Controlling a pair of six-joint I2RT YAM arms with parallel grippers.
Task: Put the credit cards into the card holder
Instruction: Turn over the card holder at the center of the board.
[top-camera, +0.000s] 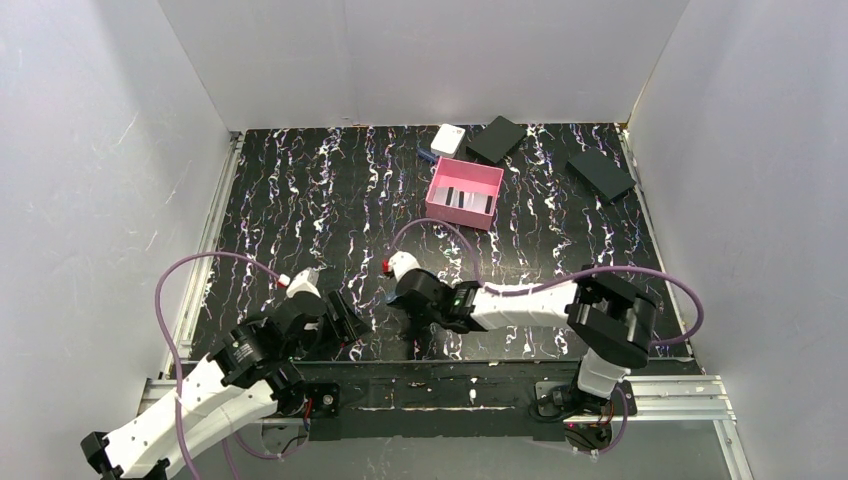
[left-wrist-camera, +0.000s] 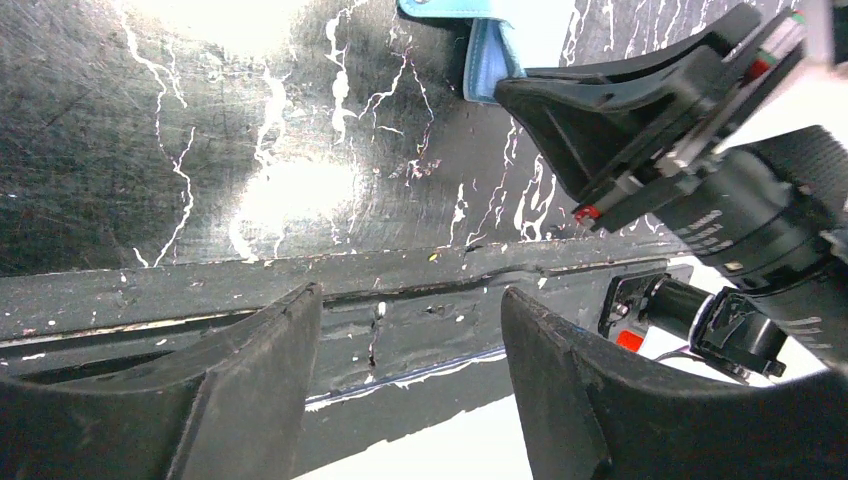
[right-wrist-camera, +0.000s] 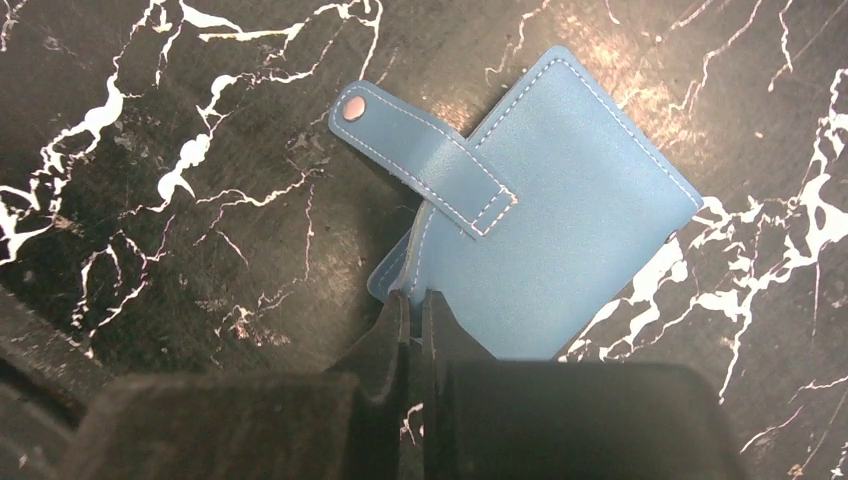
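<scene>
The card holder (right-wrist-camera: 560, 220), a blue wallet with a snap tab (right-wrist-camera: 420, 150), lies on the black marbled table, its cover slightly lifted. My right gripper (right-wrist-camera: 415, 298) is shut on the edge of its cover. In the top view the right gripper (top-camera: 393, 295) hides most of the wallet. My left gripper (left-wrist-camera: 410, 300) is open and empty, low over the table's front edge, just left of the right gripper (left-wrist-camera: 620, 110); a corner of the wallet (left-wrist-camera: 485, 50) shows there. The credit cards (top-camera: 470, 199) lie in the pink tray at the back.
The pink tray (top-camera: 440, 180) stands at the back centre. Behind it are a small white box (top-camera: 447, 138) and a black box (top-camera: 496, 139). Another black box (top-camera: 601, 174) lies at the back right. White walls enclose the table.
</scene>
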